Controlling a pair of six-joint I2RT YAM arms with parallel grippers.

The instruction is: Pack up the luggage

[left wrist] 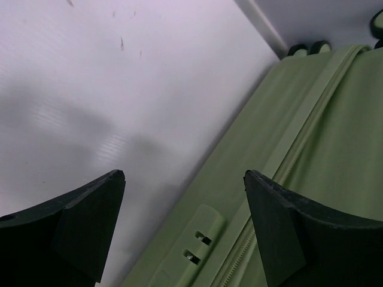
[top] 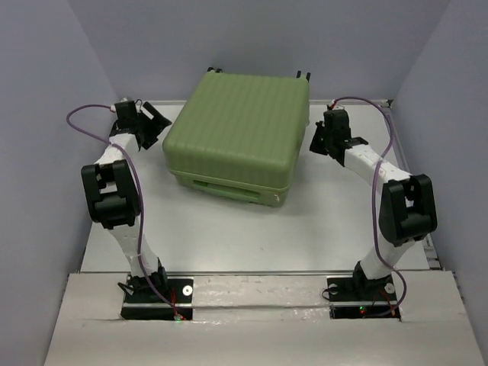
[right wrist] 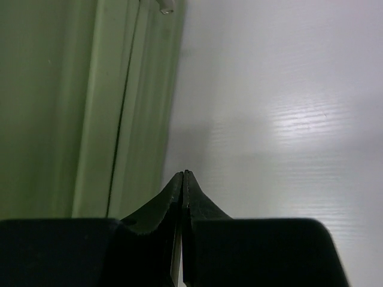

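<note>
The luggage (top: 238, 133) is a large light-green ribbed suitcase, lying closed flat at the middle back of the table, its wheels toward the back wall. My left gripper (top: 156, 126) is open just off its left side; in the left wrist view (left wrist: 184, 174) the suitcase's side (left wrist: 281, 137) with its zipper line and a small lock plate (left wrist: 194, 245) lies between and beyond the fingers. My right gripper (top: 316, 139) is shut and empty just off the right side; in the right wrist view (right wrist: 184, 173) the green shell (right wrist: 78, 101) stands left of the tips.
The white table (top: 252, 229) stretches in front of the suitcase. Grey walls close in the back and both sides. Small black wheels (left wrist: 308, 48) show at the suitcase's far end.
</note>
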